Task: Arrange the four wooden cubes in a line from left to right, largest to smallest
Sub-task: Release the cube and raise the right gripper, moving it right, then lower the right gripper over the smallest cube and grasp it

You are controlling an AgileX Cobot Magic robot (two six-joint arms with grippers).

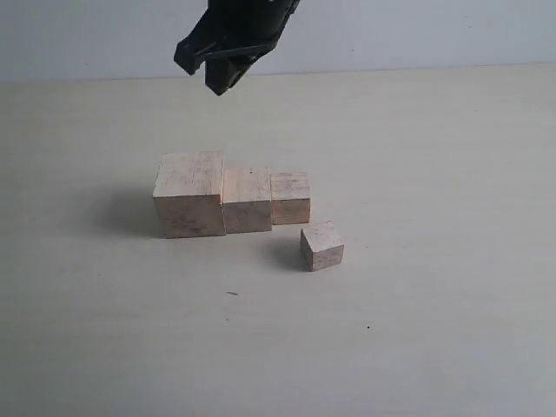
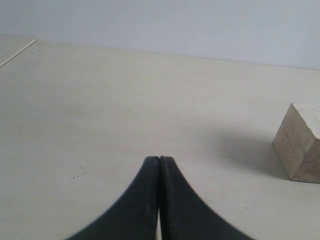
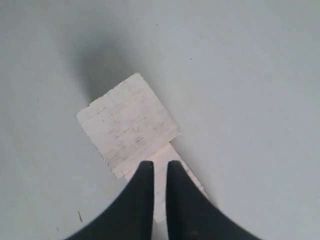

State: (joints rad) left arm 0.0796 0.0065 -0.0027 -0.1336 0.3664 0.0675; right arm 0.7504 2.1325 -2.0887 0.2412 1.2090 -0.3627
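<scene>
Jaws of the right gripper [image 1: 224, 71], nearly closed and empty, hang above the largest cube [image 1: 189, 194], while the smallest cube [image 1: 321, 245] sits loose, off the row's small end and forward of it.

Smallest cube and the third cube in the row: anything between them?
Nothing. In the exterior view, only bare table separates the smallest cube from the third cube.
</scene>
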